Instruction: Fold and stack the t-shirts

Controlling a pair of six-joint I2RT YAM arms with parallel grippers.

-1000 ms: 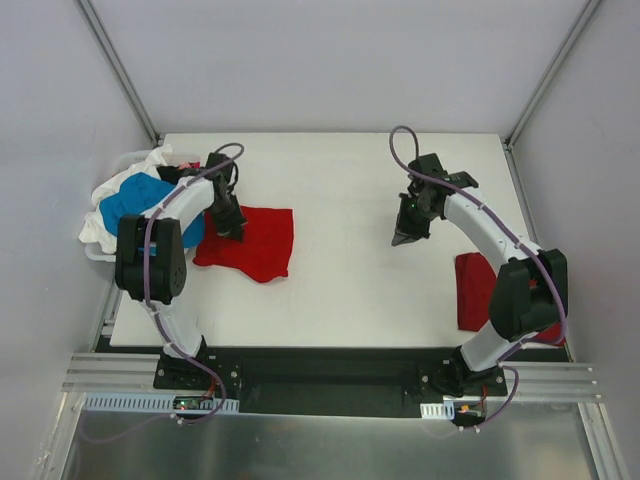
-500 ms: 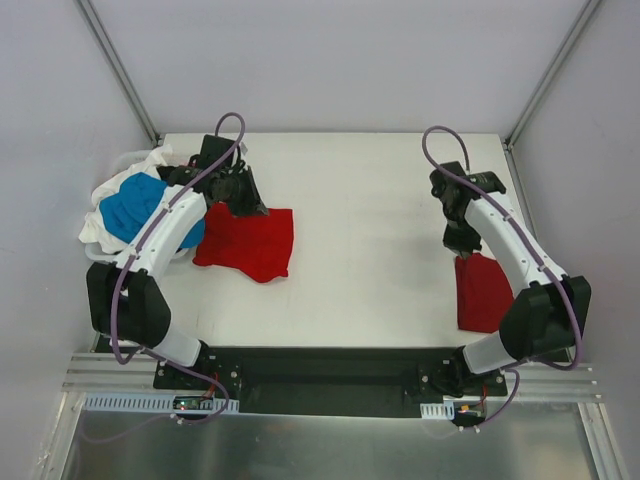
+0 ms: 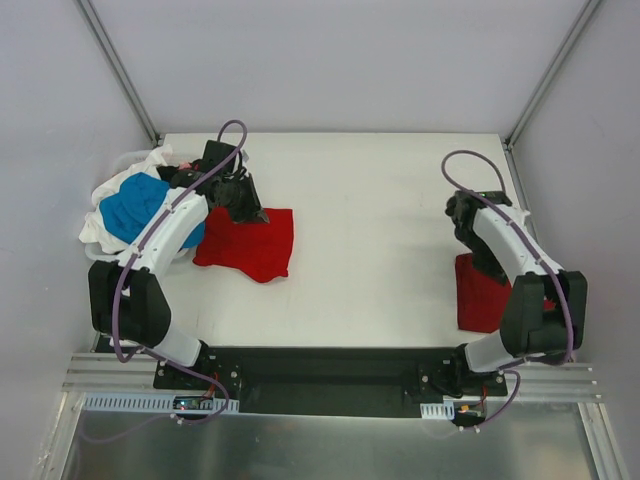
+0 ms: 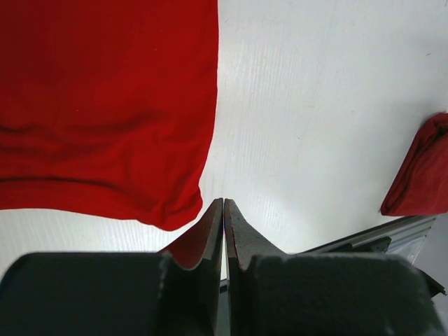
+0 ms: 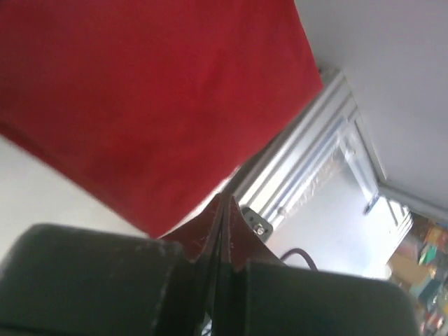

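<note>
A half-folded red t-shirt [image 3: 250, 243] lies flat on the table's left part and fills the upper left of the left wrist view [image 4: 105, 98]. My left gripper [image 3: 254, 213] is shut and empty at that shirt's far edge; in its wrist view [image 4: 224, 204] the jaws are pressed together just off the cloth's corner. A folded red t-shirt [image 3: 478, 298] lies at the near right and also shows in the left wrist view [image 4: 420, 175]. My right gripper [image 3: 488, 264] is shut and empty, well above that shirt's far end [image 5: 154, 91]; in its own view [image 5: 222, 201] the jaws are together.
A pile of blue [image 3: 132, 203], white [image 3: 100, 232] and black t-shirts sits in a white basket at the table's left edge. The aluminium frame rail [image 5: 308, 175] runs along the near edge. Grey walls enclose the table.
My right arm swung from mid-table to the near right, over the folded red shirt. My left gripper shifted from on the red shirt to its far edge.
</note>
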